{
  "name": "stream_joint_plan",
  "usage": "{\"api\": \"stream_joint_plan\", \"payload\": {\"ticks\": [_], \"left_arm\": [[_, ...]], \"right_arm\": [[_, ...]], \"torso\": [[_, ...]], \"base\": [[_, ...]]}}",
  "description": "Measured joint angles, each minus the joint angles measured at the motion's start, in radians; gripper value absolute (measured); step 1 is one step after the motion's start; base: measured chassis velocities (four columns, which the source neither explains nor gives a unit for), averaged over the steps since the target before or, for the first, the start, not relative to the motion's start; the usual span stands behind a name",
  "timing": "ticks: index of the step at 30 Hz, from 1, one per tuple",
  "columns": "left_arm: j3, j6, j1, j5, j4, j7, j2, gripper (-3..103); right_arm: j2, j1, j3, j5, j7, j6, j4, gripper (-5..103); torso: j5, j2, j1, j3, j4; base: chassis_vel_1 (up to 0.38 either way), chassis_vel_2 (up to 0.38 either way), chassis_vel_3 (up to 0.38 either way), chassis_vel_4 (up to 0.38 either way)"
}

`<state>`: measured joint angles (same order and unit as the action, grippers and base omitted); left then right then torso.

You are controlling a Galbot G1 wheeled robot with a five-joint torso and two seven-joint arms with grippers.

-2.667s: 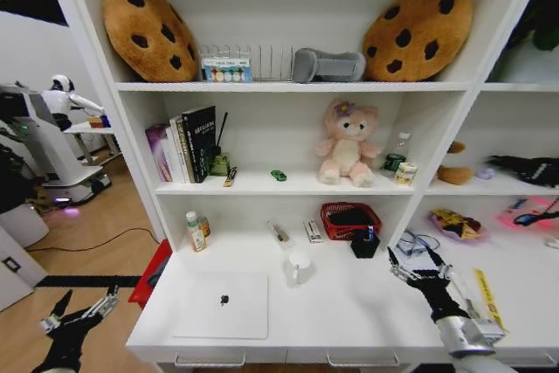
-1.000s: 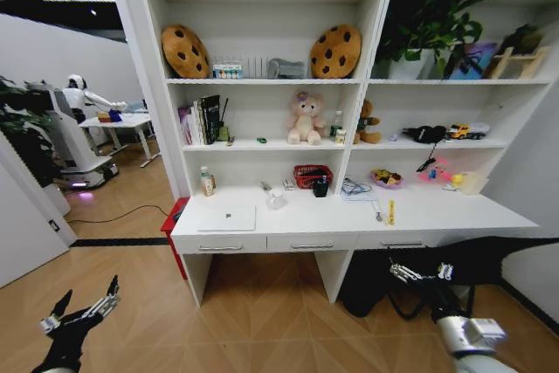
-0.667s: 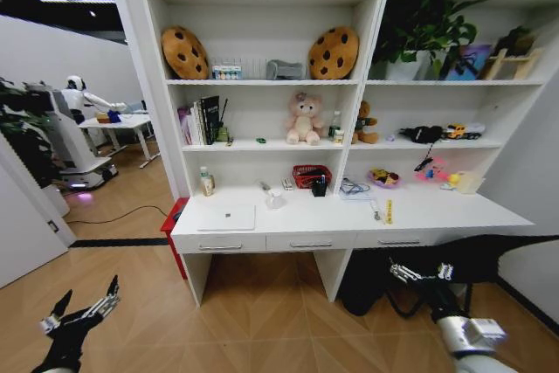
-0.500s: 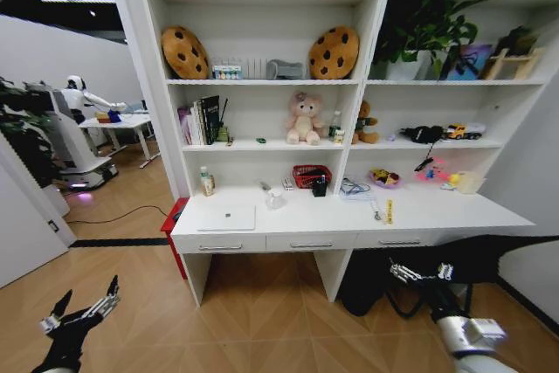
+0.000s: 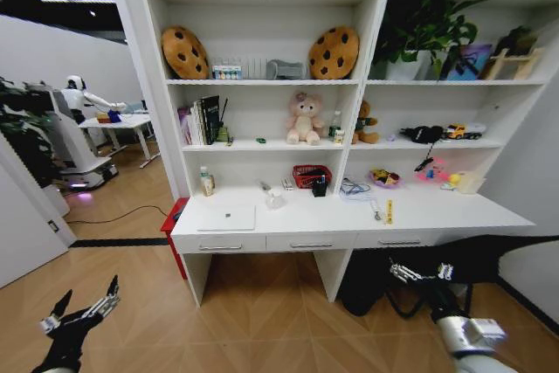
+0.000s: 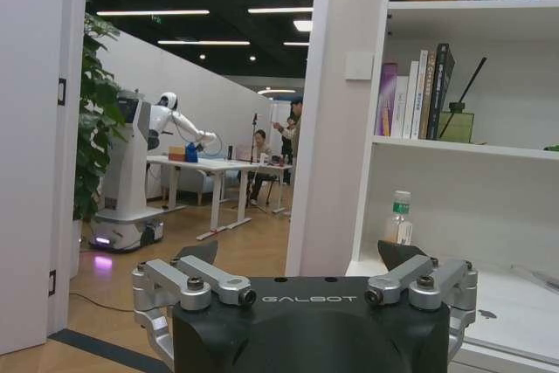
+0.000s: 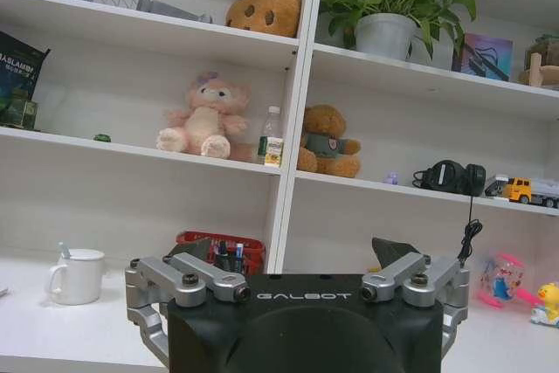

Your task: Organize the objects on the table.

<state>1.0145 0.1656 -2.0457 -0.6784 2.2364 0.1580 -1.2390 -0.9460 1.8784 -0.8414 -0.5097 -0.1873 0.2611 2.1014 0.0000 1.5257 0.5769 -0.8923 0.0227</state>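
Observation:
The long white table [image 5: 437, 212] stands some way in front of me, joined to the tall shelving. On it lie a closed silver laptop [image 5: 227, 217], a white mug [image 5: 275, 201], a black cup of pens [image 5: 320, 188] and a yellow strip [image 5: 389, 211]. A tiny green toy [image 5: 261, 140] sits on the shelf above. My left gripper [image 5: 83, 310] is held well above table height, open and empty. My right gripper [image 5: 421, 272] is held well above the desk's height, in front of its right half, open too. In the right wrist view, the right gripper [image 7: 293, 249] faces the red basket and plush bears. In the left wrist view, the left gripper [image 6: 301, 255] is open.
A red basket [image 5: 307, 176] and a bottle [image 5: 207, 182] stand at the desk's back. Plush toys, cookie cushions, books and a plant fill the shelves. Another robot [image 5: 77, 98] stands by a small table far left. Bare wooden floor lies between me and the desk.
Since the earliest frame the camera has backed away from the desk, so the whole shelving unit now shows. Over the last second nothing has moved.

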Motion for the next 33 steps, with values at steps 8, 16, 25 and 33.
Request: {"api": "stream_joint_plan", "payload": {"ticks": [8, 16, 25, 33], "left_arm": [[0.000, 0.000, 0.000, 0.000, 0.000, 0.000, 0.000, 100], [0.000, 0.000, 0.000, 0.000, 0.000, 0.000, 0.000, 100], [0.000, 0.000, 0.000, 0.000, 0.000, 0.000, 0.000, 100], [0.000, 0.000, 0.000, 0.000, 0.000, 0.000, 0.000, 100]], "right_arm": [[0.000, 0.000, 0.000, 0.000, 0.000, 0.000, 0.000, 100], [0.000, 0.000, 0.000, 0.000, 0.000, 0.000, 0.000, 100], [0.000, 0.000, 0.000, 0.000, 0.000, 0.000, 0.000, 100], [0.000, 0.000, 0.000, 0.000, 0.000, 0.000, 0.000, 100]], "torso": [[0.0000, 0.000, 0.000, 0.000, 0.0000], [0.0000, 0.000, 0.000, 0.000, 0.0000], [0.0000, 0.000, 0.000, 0.000, 0.0000], [0.0000, 0.000, 0.000, 0.000, 0.0000]], "base": [[0.000, 0.000, 0.000, 0.000], [0.000, 0.000, 0.000, 0.000], [0.000, 0.000, 0.000, 0.000], [0.000, 0.000, 0.000, 0.000]]}}
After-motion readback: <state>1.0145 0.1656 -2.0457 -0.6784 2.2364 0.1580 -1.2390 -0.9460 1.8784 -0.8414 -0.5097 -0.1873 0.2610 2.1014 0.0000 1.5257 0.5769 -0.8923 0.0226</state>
